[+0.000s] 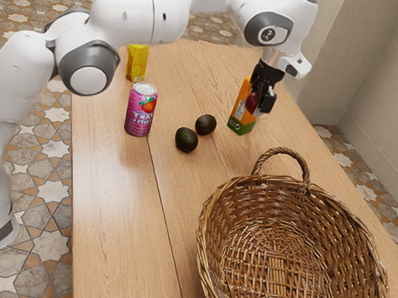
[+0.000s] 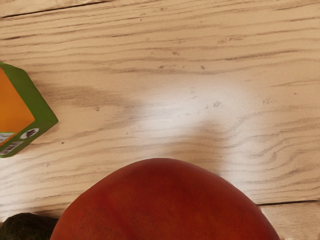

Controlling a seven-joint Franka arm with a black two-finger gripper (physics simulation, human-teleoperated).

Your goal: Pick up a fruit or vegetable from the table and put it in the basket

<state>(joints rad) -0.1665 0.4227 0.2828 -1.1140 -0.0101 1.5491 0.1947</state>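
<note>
Exterior view: clasped in the gripper [image 1: 260, 105] above the table [image 1: 111, 185], near its edge toward the wall [image 1: 380, 81], the smooth red fruit [image 1: 252, 103] seems firm but bruisable, needing even mid-body pressure.

A large red fruit [image 2: 165, 202], its rounded skin mottled with orange, looms over the pale wooden table [image 2: 175, 50], whose wavy grain carries a soft white glare just beyond the fruit. On one side of the fruit lies the dark, rough-skinned avocado [image 2: 27, 227], partly visible right by the fruit's outline, and on that same side, farther off, is a corner of the orange carton [image 2: 14, 107] with green edges and small printed marks; a dark seam [image 2: 287, 203] runs across the wood on the fruit's opposite side.
</note>
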